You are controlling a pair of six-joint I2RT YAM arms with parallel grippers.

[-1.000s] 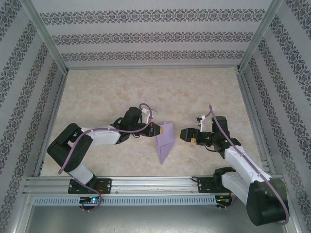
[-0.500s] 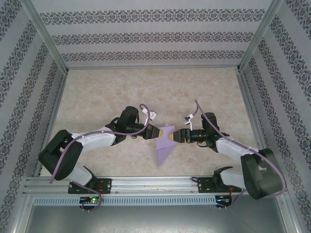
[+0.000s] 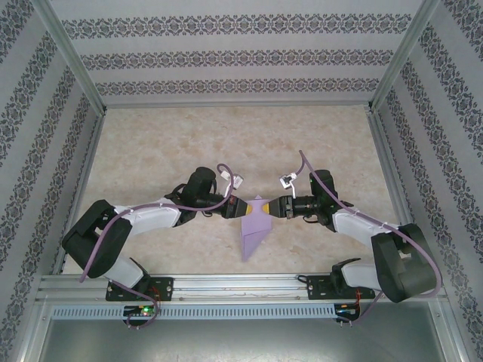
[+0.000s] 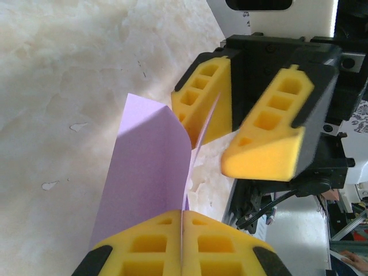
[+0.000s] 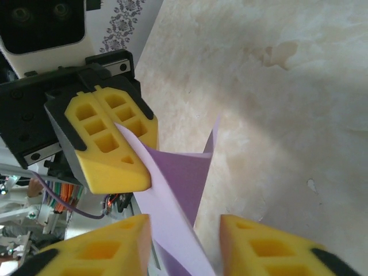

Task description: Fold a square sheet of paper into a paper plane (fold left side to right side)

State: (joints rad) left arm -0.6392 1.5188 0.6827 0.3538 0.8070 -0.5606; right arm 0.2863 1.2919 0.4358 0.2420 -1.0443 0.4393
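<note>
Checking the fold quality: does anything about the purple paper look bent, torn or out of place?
No tear shows. The purple paper is not lying flat: its far end is lifted, pinched in the shut left gripper, with a loose flap curling up between the right gripper's parted jaws.

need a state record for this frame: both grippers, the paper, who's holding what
left gripper: shut on the purple paper, fingers pressed together with the sheet between them
right gripper: open, one finger on each side of the paper, gap visible
purple paper: folded; wide end between the two grippers, narrow point toward the arm bases
arms: facing each other across the paper
table: beige marbled surface
paper flat or lifted: lifted
</note>
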